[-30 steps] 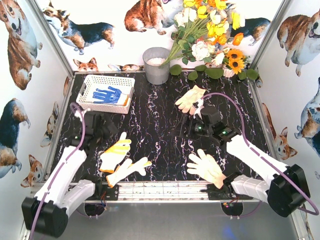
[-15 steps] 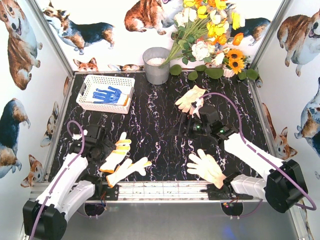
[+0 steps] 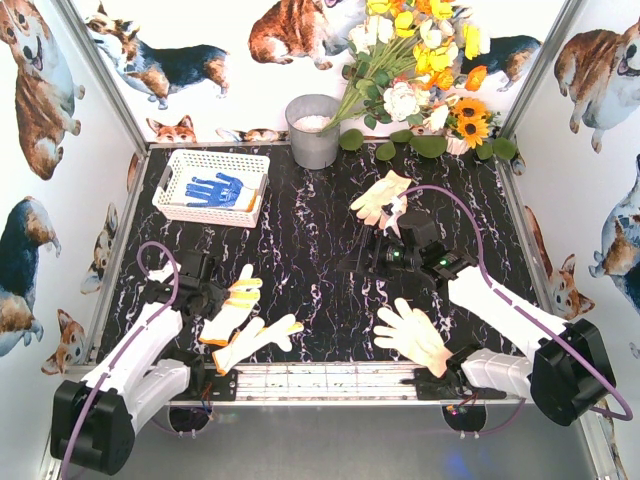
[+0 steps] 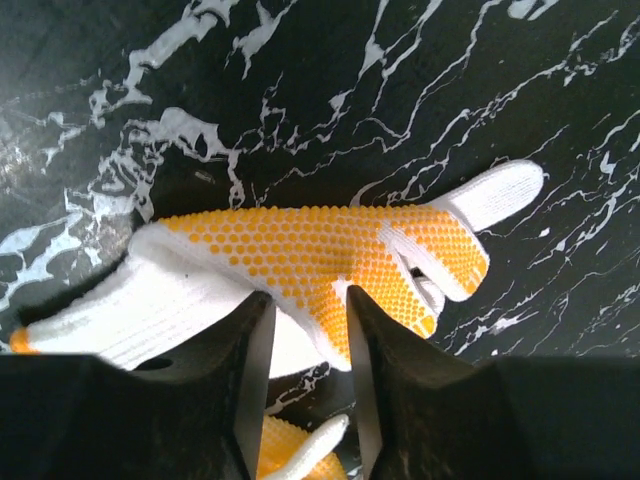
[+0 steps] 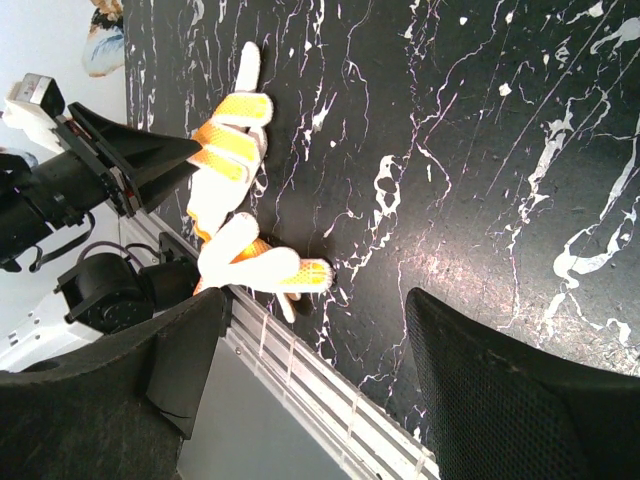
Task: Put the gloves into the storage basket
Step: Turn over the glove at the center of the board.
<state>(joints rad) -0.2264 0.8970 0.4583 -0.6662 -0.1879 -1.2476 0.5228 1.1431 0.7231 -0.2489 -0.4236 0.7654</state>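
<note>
My left gripper point(image 4: 303, 298) straddles the yellow-dotted glove point(image 4: 300, 250) at near left, jaws partly spread; I cannot tell if they bite. It looks soft, light and floppy, so I'd pinch mid-palm for the far-left storage basket point(image 3: 222, 154).

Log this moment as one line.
left claw: astride yellow-dotted glove, grip unclear | right claw: open, empty | basket: blue glove inside

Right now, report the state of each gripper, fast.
Left gripper: jaws narrow, astride the yellow-dotted glove; whether it grips cannot be told.
Right gripper: open, holding nothing.
</note>
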